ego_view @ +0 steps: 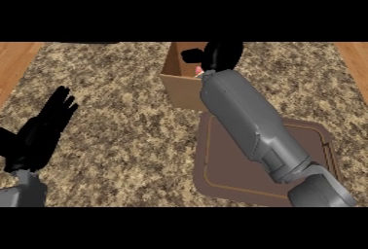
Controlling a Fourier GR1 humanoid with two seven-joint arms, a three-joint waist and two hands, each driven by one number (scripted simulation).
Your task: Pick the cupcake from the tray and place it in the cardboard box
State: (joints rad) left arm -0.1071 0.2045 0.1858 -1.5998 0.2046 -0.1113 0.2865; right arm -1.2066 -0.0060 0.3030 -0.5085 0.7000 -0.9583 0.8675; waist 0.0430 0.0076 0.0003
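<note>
At twelve o'clock the right hand [219, 56] hides the cupcake [199, 71] but for a pink sliver. Its forearm [248, 121] covers the three o'clock side of the cardboard box [179, 92] and the middle of the tray [223, 170].

Both arms are smooth grey shells, the right forearm [244, 116] a long rounded casing stepped into a narrower collar and bulbous elbow, the left forearm [20, 192] barely showing, with a black right hand [221, 54] and slender-fingered black left hand [39, 133].

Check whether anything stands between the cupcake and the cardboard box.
Nothing visible does. The right hand is open above the cupcake, of which only a pink bit shows. The hand hangs directly over the open top of the cardboard box.
</note>
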